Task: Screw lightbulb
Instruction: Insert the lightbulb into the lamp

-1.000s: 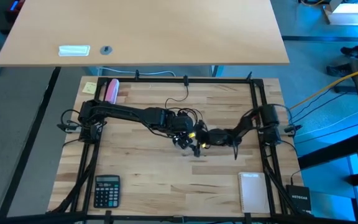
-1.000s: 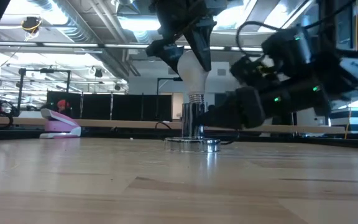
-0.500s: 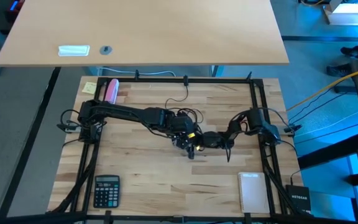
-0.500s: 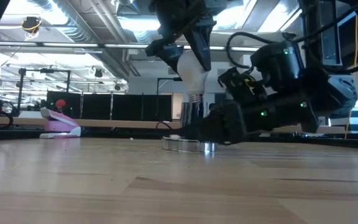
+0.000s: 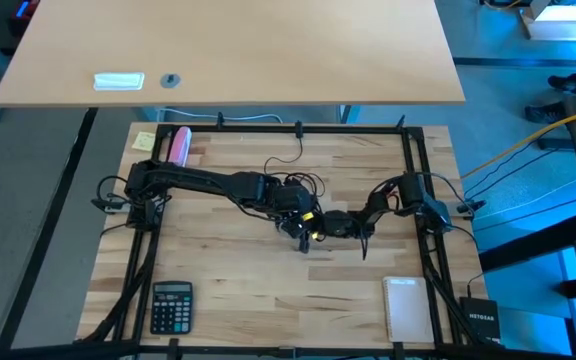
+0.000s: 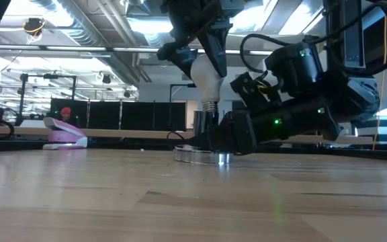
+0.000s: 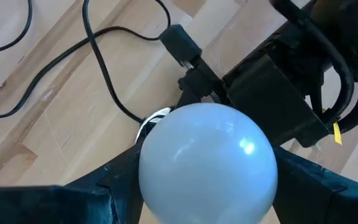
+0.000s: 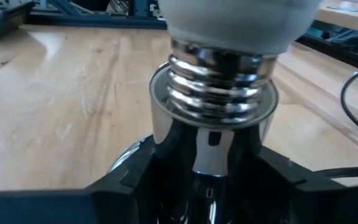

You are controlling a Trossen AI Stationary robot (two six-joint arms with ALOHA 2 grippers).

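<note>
The white lightbulb (image 6: 207, 75) stands upright in my left gripper (image 6: 201, 47), which is shut on it from above at the table's middle (image 5: 301, 222). The lower end of its silver screw base (image 8: 219, 68) sits at the mouth of the round silver socket (image 8: 207, 134). The socket stands on its flat disc base (image 6: 192, 155) on the table. My right gripper (image 6: 215, 138) reaches in level from the table's right and is shut on the socket; it also shows in the high view (image 5: 322, 224). My left gripper pinches the bulb's white globe (image 7: 207, 165) between its two fingers (image 7: 107, 186), one on each side. The fingers come from above, pointing down. The bulb hangs upright below them, screw base down at the socket's mouth. My right gripper pinches the socket's silver barrel (image 8: 210, 146) between its two fingers (image 8: 135, 180), one on each side. The fingers come level from the table's right side, low over the table. The socket stands upright on its disc base.
The socket's black cord (image 7: 101, 68) runs toward the far edge. A pink-and-white object (image 5: 178, 146) and a yellow note (image 5: 144, 140) lie far left, a calculator (image 5: 172, 305) near left, a notepad (image 5: 406, 308) near right. A black frame (image 5: 298, 130) rims the table.
My right gripper has gone toward the table's left, low over the table, up to the socket, and now stands around its barrel. My left gripper and the bulb have kept still above the socket.
</note>
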